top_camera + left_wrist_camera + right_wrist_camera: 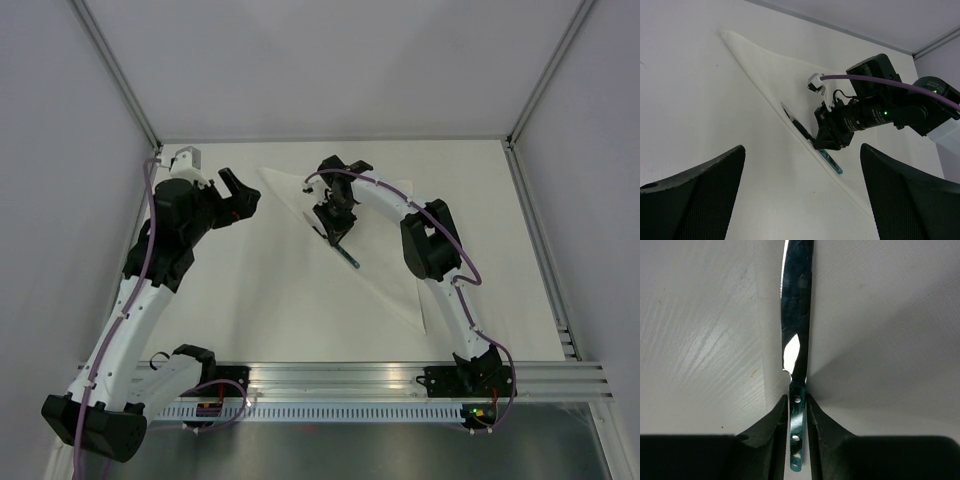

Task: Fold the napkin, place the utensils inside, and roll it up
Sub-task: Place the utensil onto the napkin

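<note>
The white cloth napkin (pixel 385 265) lay folded into a triangle on the white table (pixel 270 310). Along its long folded edge lay the slim teal-handled metal knife (pixel 347 258), handle toward 5 o'clock. The right gripper (pixel 335 228) stood over it, fingers flanking the handle closely; clenched or released, I could not tell. The left gripper (pixel 240 195) hung released, jaws wide, at the napkin's 9 o'clock.
</note>
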`<state>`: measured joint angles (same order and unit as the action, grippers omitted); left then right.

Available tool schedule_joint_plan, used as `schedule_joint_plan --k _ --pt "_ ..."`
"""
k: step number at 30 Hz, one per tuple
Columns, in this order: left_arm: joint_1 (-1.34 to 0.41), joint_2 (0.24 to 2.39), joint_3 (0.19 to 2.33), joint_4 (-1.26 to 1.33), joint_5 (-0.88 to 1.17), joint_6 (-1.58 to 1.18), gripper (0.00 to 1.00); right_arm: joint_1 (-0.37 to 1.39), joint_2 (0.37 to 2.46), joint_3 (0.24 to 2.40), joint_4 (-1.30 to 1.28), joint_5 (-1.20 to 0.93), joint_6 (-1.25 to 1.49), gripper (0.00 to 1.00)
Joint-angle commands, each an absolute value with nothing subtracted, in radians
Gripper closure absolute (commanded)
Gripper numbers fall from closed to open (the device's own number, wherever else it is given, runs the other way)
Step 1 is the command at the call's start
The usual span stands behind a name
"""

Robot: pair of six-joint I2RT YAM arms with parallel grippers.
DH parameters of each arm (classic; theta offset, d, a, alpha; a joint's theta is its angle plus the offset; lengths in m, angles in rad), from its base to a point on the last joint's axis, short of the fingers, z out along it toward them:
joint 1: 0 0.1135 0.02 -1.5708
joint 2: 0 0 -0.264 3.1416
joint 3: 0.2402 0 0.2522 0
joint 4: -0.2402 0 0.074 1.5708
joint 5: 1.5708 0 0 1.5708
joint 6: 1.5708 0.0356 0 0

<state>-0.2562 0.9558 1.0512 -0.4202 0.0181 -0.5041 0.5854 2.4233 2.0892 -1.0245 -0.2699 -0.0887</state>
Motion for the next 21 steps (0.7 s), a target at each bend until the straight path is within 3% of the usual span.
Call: schedule_joint_plan --k 1,10,15,21 --pt "-0.250 0.957 1.045 -0.380 0.066 -0.489 0.00 0.588 2.384 2.080 -1.037 -0.193 -0.043 0.72" --pt "-0.252 0.956 1.020 -0.310 0.126 -0.479 0.00 0.583 2.255 2.108 -1.035 -0.224 -0.038 0.57" --pt "-0.259 0.966 0.976 -0.172 0.245 -0.459 0.01 0.523 2.162 2.097 -1.012 -0.239 -0.020 0.56" --pt "-0.526 1.044 0.919 -0.039 0.112 -0.344 0.02 0.276 1.962 1.938 -0.907 -0.342 -0.003 0.56"
